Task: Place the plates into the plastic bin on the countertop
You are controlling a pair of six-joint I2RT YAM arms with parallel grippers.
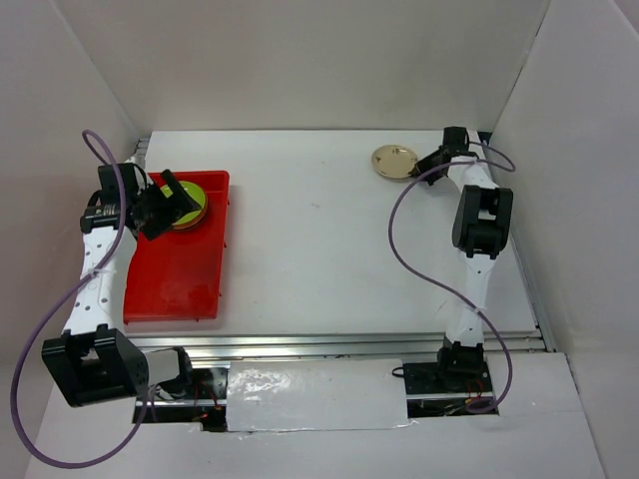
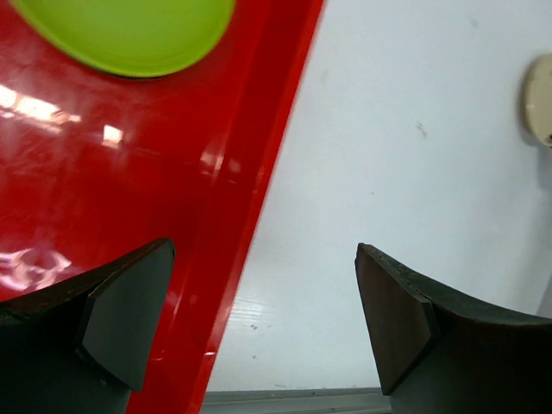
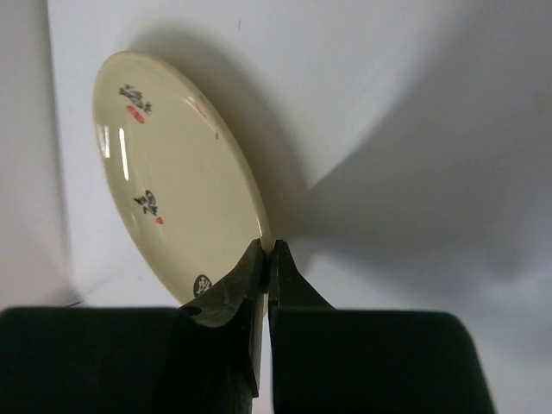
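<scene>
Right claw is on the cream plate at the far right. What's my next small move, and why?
Probably raise the right claw slightly, lifting the cream plate clear of the countertop before swinging left. It looks shut on the plate's rim, the red bin sits far to the left, and the left claw hangs open over the bin's edge.

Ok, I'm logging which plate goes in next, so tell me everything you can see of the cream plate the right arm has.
The cream plate is small, round and glossy, like glazed ceramic, with little black and red printed marks spaced around its face. It is at the far right of the white countertop, near the back wall. The right pincer is shut on its rim, the edge pinched between both fingers. Whether it is lifted off the surface cannot be told.
</scene>
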